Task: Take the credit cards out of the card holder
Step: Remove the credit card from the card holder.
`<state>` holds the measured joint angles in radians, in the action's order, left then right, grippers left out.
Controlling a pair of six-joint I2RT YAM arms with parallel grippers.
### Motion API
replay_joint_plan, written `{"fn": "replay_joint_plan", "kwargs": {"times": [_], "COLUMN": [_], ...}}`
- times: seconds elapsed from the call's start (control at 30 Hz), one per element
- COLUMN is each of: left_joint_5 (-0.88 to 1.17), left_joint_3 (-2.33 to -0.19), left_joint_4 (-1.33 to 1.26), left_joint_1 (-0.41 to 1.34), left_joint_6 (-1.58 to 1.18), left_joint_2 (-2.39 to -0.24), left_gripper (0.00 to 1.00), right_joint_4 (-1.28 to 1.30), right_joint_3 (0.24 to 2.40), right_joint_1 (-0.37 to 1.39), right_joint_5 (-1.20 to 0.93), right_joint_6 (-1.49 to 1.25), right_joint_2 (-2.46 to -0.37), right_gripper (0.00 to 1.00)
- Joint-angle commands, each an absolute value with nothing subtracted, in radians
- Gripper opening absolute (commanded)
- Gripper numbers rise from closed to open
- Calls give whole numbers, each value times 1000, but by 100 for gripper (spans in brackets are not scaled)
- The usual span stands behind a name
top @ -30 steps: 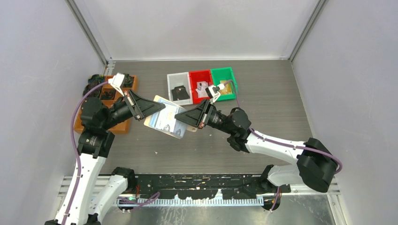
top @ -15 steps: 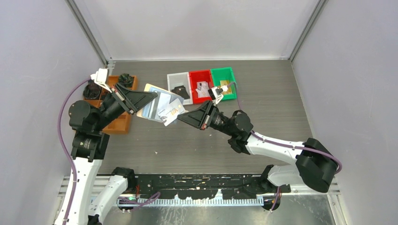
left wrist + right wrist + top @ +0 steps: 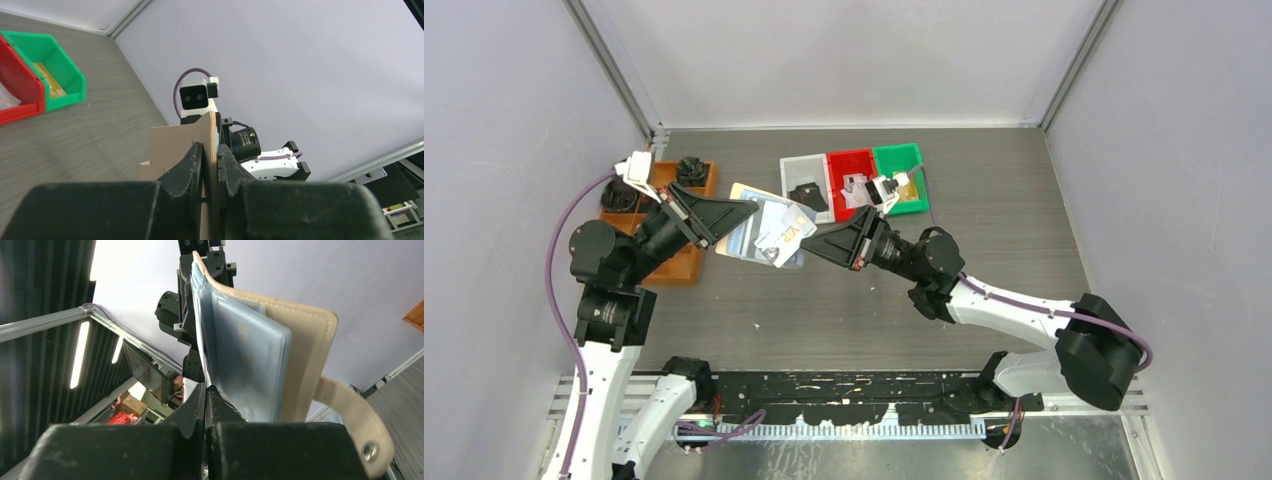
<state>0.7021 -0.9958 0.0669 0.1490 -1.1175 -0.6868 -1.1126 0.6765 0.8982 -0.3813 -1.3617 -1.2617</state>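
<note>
Holder (image 3: pixel 746 232) aloft between arms, above tabletop (image 3: pixel 1009 225), covers apart. Left claw (image 3: pixel 210 150) pinching tan cover. Right claw (image 3: pixel 205 392) pressed together on edge of outer sleeve (image 3: pixel 200 325). Printed card (image 3: pixel 786 234) shows there; whether grip includes card itself, cannot tell.

Risk: pull drags sleeve, not card, so sleeve tears or cover slips from left claw. Freed card could drop.

Around: grey, red, green bins (image 3: pixel 833 185) just behind; tray (image 3: pixel 679 265) under left arm. Nothing between claws but holder.
</note>
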Motion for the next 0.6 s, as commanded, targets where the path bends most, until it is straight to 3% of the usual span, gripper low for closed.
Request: {"fn": "replay_joint_plan", "kwargs": {"times": [0.0, 0.57], "left_joint_5": [675, 661], "left_joint_3": [-1002, -998], "left_joint_4": [24, 23], "left_joint_1": [144, 144], "left_joint_6": [-1120, -1130], "left_joint_2": [-678, -671], "left_gripper": [0, 0], "right_joint_4": [-1188, -1284], "right_joint_3": [765, 816], "right_joint_1": [897, 909], "right_joint_5": [-412, -371], "right_joint_6": [-1402, -1442], "right_joint_2": [-1312, -1395], "right_gripper": [6, 22]}}
